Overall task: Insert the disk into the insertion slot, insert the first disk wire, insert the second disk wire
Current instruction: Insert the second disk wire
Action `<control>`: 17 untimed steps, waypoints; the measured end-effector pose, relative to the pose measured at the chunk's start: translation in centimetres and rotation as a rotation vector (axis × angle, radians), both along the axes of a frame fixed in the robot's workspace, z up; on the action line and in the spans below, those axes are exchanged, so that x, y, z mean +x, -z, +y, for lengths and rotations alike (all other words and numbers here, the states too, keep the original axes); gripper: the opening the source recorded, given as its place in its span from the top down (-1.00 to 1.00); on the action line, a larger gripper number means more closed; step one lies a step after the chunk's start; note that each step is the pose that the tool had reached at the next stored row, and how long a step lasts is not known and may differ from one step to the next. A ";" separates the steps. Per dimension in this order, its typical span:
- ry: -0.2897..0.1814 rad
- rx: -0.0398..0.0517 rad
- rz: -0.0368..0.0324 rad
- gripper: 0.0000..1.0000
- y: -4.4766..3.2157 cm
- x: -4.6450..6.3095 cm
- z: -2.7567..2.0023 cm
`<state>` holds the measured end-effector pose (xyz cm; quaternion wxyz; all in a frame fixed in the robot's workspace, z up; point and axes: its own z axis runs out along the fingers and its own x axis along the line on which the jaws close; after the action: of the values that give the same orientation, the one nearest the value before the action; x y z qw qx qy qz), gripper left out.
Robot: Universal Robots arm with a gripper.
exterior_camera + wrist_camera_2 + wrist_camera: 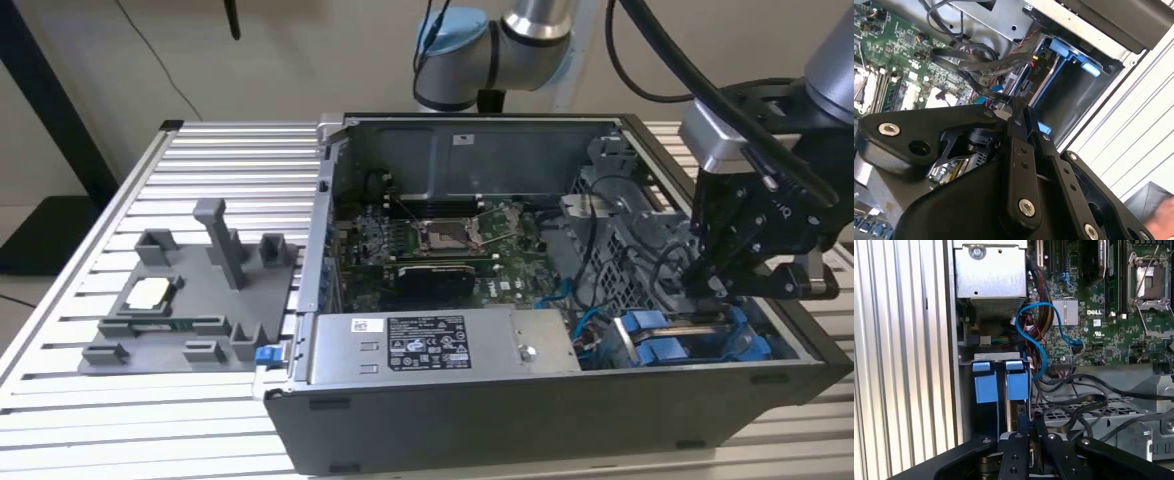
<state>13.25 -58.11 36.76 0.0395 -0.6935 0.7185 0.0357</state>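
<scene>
Sitting low in the corner of the open black computer case [561,420], the narrow dark-grey metal insertion slot with blue plastic edges [694,335] is taking up the case's near end at the exterior view's right, just beside the grey labelled power-supply box [441,345]. In the first wrist view two bright blue plastic tabs [999,382] are standing side by side at the bay's mouth, though whether the silver-grey disk in its blue carrier is already seated there I cannot tell. The black robot gripper [714,285] is hanging directly over the bay, its black linkage fingers [1021,150] drawn close together; whether they are pinching anything between them I cannot tell.

Black cables [979,65] are looping across the space right next to the bay, and a blue ribbon cable [1041,340] is arching over the green motherboard [441,240] nearby. The likely trouble is snagging: with wires this close, a descending finger could be catching a loop and dragging it. The tight fit between the case wall and the metal drive cage [1114,425] is also risking a collision if the approach is tilting even slightly.
</scene>
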 end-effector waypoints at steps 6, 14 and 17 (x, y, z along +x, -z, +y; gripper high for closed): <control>-0.035 -0.0004 -0.0265 0.67 0.58 -0.3 0.00; -0.039 -0.0010 -0.0589 0.67 0.93 -0.5 -0.01; -0.039 -0.0010 -0.0645 0.67 1.36 -0.5 0.00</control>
<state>12.75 -58.11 35.40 0.0616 -0.7081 0.7033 0.0137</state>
